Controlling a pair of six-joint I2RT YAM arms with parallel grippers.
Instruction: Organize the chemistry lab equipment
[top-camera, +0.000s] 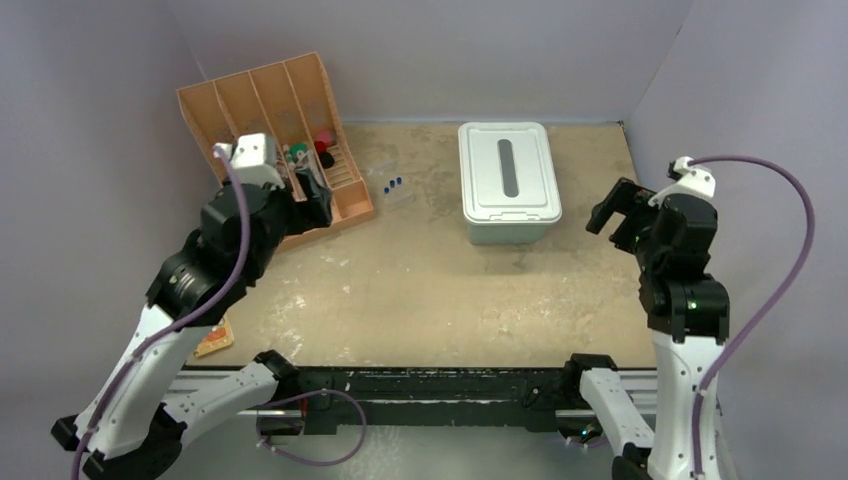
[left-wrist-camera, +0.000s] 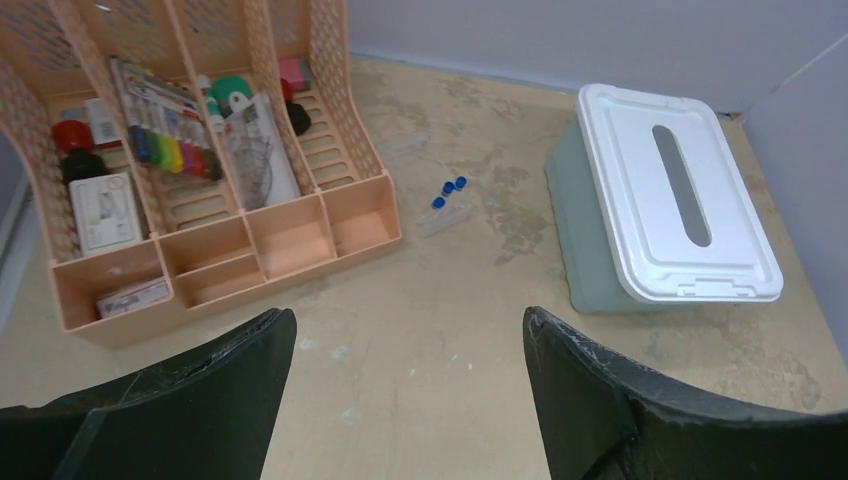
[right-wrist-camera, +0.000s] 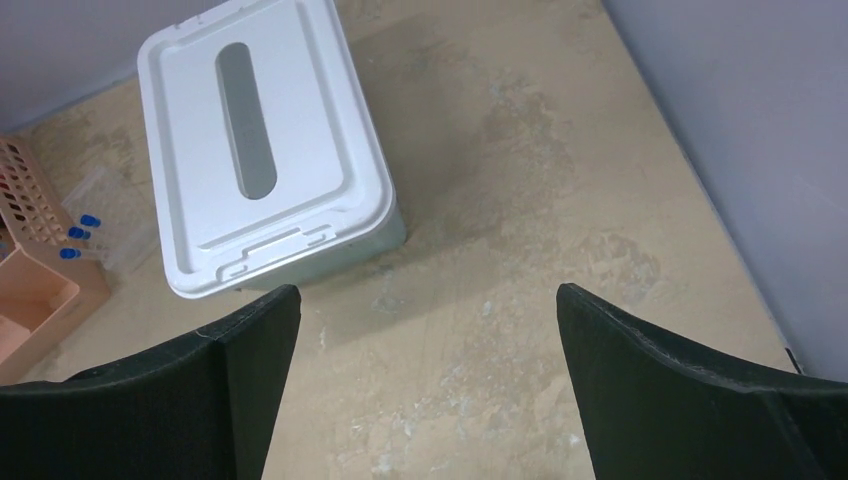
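Blue-capped clear test tubes stand in a clear holed rack just right of the orange organizer; they also show in the left wrist view and the right wrist view. A small packet lies at the table's front left, partly under the left arm. My left gripper is open and empty, above the organizer's front right corner; in its own view bare table lies between the fingers. My right gripper is open and empty, right of the grey box. Forceps, goggles and tube are out of view.
The orange divided organizer stands at the back left, holding markers, caps and small boxes. A grey box with a large white-grey lid sits at the back centre, also in both wrist views. Purple walls enclose the table.
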